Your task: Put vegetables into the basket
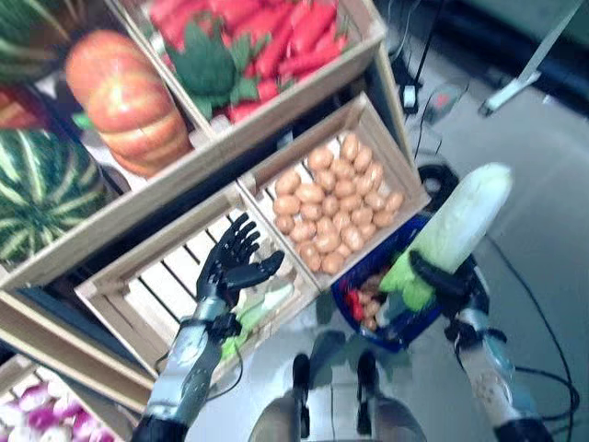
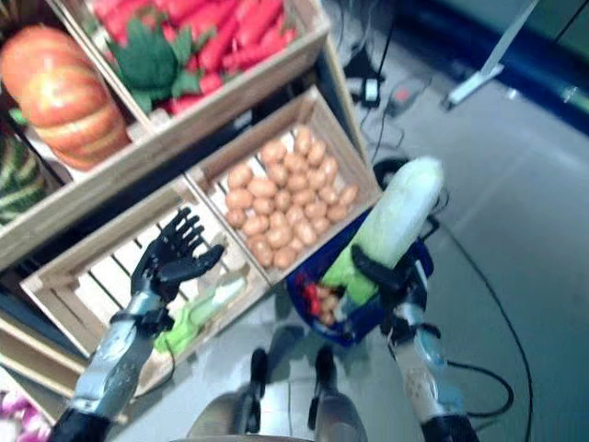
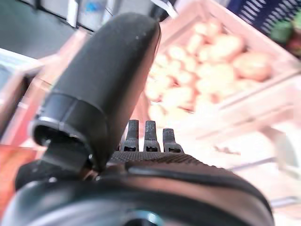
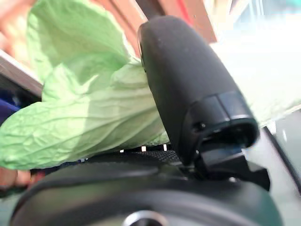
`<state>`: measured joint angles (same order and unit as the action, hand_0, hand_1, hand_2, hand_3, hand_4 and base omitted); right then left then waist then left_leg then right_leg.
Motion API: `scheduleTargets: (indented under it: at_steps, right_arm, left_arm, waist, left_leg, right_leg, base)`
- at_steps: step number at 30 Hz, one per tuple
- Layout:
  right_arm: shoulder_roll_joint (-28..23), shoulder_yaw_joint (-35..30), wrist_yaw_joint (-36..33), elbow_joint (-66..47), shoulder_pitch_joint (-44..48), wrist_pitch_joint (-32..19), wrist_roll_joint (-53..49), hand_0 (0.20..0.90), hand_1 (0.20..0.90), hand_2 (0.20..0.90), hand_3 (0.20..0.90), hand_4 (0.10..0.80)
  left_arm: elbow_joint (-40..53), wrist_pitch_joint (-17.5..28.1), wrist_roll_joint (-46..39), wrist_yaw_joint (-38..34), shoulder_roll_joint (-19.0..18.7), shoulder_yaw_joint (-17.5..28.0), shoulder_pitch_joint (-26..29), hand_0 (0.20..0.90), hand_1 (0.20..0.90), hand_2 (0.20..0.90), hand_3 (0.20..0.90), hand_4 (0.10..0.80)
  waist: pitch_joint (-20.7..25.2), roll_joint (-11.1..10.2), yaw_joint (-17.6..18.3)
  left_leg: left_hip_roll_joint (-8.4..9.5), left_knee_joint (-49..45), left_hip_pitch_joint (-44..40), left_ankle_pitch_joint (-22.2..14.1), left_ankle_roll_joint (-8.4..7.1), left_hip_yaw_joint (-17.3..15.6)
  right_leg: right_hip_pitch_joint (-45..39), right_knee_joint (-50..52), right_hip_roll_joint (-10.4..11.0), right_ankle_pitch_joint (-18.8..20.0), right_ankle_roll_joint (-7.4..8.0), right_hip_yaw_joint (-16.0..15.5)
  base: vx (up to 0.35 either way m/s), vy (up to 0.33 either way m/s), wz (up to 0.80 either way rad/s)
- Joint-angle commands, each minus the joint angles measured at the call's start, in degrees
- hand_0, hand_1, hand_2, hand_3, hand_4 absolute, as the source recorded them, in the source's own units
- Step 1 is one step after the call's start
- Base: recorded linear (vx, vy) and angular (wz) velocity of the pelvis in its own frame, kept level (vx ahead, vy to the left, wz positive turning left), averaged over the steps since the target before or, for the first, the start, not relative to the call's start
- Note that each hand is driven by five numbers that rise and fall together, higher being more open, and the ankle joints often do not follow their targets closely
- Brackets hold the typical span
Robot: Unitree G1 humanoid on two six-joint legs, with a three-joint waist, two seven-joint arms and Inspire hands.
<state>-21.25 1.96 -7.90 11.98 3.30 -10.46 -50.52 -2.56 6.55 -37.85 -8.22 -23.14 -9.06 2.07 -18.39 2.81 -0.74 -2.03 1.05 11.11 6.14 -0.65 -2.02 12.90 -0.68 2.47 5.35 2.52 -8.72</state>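
Right hand (image 1: 448,282) curled round a cabbage (image 1: 457,224), thumb across the green leafy end, white end pointing up and away; cabbage held above the blue basket (image 1: 402,250), which sits on the floor by the potato crate's (image 1: 398,171) near corner and already holds small red and brown vegetables. Left hand (image 1: 232,261) empty, fingers spread straight, hovering over the slatted crate (image 1: 138,295); another cabbage (image 1: 262,306) lies at that crate's near edge.
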Motion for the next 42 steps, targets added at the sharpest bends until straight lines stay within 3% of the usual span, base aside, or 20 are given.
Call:
scheduleTargets:
  at_steps: [1, 9, 17, 28, 36, 37, 38, 39, 42]
  right_arm:
    - [-1.02, -6.13, -7.85, -6.86, 4.0, -12.34, -2.66, 0.3, 0.3, 0.3, 0.3, 0.4]
    - [-1.95, -8.75, -12.81, 3.75, 14.59, -15.26, -16.02, 0.3, 0.3, 0.3, 0.3, 0.4]
    - [-5.26, -7.65, -16.46, 17.25, 27.29, -14.65, -19.44, 0.3, 0.3, 0.3, 0.3, 0.4]
    - [-8.39, -1.26, -12.63, 30.28, 40.23, -2.66, -14.16, 0.3, 0.3, 0.3, 0.3, 0.4]
    - [-10.22, -1.16, -8.54, 39.47, 44.4, 2.36, -23.19, 0.3, 0.3, 0.3, 0.3, 0.4]
    - [-10.3, -1.39, -8.89, 40.44, 44.76, 2.98, -23.87, 0.366, 0.366, 0.366, 0.366, 0.444]
    - [-10.29, -1.45, -9.39, 40.77, 44.92, 3.29, -24.35, 0.479, 0.479, 0.479, 0.479, 0.519]
    - [-10.1, -1.62, -10.54, 41.31, 45.16, 4.12, -24.98, 0.9, 0.9, 0.9, 0.9, 0.8]
    - [-10.24, -2.11, -13.7, 42.51, 45.3, 5.2, -26.49, 0.9, 0.9, 0.9, 0.9, 0.8]
  left_arm:
    - [4.36, 9.09, 2.59, -3.9, -1.3, 3.11, 5.44, 0.9, 0.9, 0.9, 0.9, 0.8]
    - [2.8, 12.67, 3.04, -6.41, -0.73, -0.33, 12.71, 0.9, 0.9, 0.9, 0.9, 0.8]
    - [2.29, 15.66, 3.5, -8.49, 0.81, -4.95, 19.2, 0.9, 0.9, 0.9, 0.9, 0.8]
    - [0.6, 19.58, -2.37, -4.52, 3.77, -6.64, 23.55, 0.9, 0.9, 0.9, 0.9, 0.8]
    - [-0.84, 20.72, -1.73, -4.97, 2.47, -6.92, 23.88, 0.9, 0.9, 0.9, 0.9, 0.8]
    - [-1.1, 20.97, -2.03, -4.94, 2.32, -7.02, 24.11, 0.9, 0.9, 0.9, 0.9, 0.8]
    - [-1.05, 20.94, -2.0, -4.98, 2.29, -7.08, 24.2, 0.9, 0.9, 0.9, 0.9, 0.8]
    - [-0.87, 21.02, -0.83, -5.4, 2.23, -7.15, 24.41, 0.9, 0.9, 0.9, 0.9, 0.8]
    - [-0.1, 20.73, 2.45, -6.94, 1.26, -7.24, 25.01, 0.9, 0.9, 0.9, 0.9, 0.8]
  waist:
    - [-3.35, -1.66, 0.91]
    - [-11.04, -0.67, -0.4]
    - [-11.4, 0.96, -2.4]
    - [-11.4, 1.23, -4.67]
    - [-11.4, 0.81, -6.09]
    - [-11.4, 0.84, -6.17]
    - [-11.4, 0.87, -6.22]
    - [-11.4, 0.91, -6.35]
    - [-11.4, 0.76, -6.62]
  left_leg:
    - [1.61, -6.5, 6.25, -2.33, -0.72, 1.64]
    - [3.19, -13.48, 18.24, -2.16, -1.36, 2.07]
    - [5.89, -17.41, 27.42, -2.22, 0.16, 2.46]
    - [6.68, -17.19, 32.17, -0.59, -0.17, 4.0]
    - [7.12, -13.79, 31.21, 0.58, -0.6, 5.36]
    - [7.15, -13.54, 31.11, 0.65, -0.6, 5.38]
    - [7.18, -13.42, 31.04, 0.7, -0.61, 5.44]
    - [7.25, -13.17, 30.88, 0.74, -0.61, 5.55]
    - [7.25, -12.39, 30.53, 0.9, -0.56, 5.69]
  right_leg:
    - [1.63, 6.44, 2.53, -2.55, 0.57, 0.09]
    - [11.94, 12.62, 3.74, -2.81, 0.75, -2.0]
    - [23.69, 19.08, 5.6, -2.84, 1.2, -2.33]
    - [28.56, 18.86, 5.04, -1.65, 0.86, -2.37]
    - [27.27, 15.66, 3.85, -0.78, 0.69, -2.87]
    - [27.13, 15.4, 3.87, -0.69, 0.67, -3.04]
    - [27.06, 15.29, 3.88, -0.65, 0.67, -3.08]
    - [26.88, 15.08, 3.88, -0.6, 0.67, -3.21]
    - [26.52, 14.48, 3.93, -0.3, 0.7, -3.72]
  base:
    - [-0.238, -0.088, -0.09]
    - [-0.203, -0.049, 0.01]
    - [-0.106, -0.023, 0.11]
    - [-0.061, -0.029, 0.12]
    - [-0.006, -0.008, 0.04]
    - [0.0, 0.0, 0.0]
    - [0.02, -0.013, 0.05]
    - [0.022, -0.021, 0.1]
    - [0.023, -0.029, 0.12]
